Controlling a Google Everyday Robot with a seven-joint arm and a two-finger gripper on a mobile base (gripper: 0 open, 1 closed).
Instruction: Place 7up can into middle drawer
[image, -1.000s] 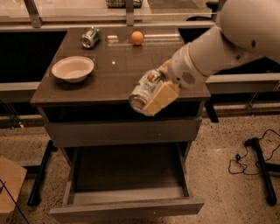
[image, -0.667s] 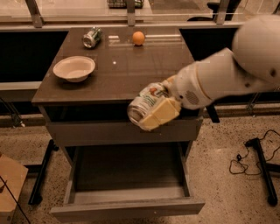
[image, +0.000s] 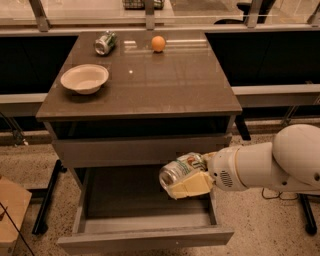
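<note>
The gripper (image: 187, 181) has its jaws clamped on the one 7up can (image: 179, 169), held tilted above the right part of the pulled-out middle drawer (image: 145, 240). On the desk (image: 170, 85) sit one bowl (image: 84, 78), one orange (image: 158, 43) and one darker green can (image: 105, 42).

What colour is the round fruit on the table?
The fruit is orange, seen in the camera view. The gripper holds the 7up can over the open middle drawer.
</note>
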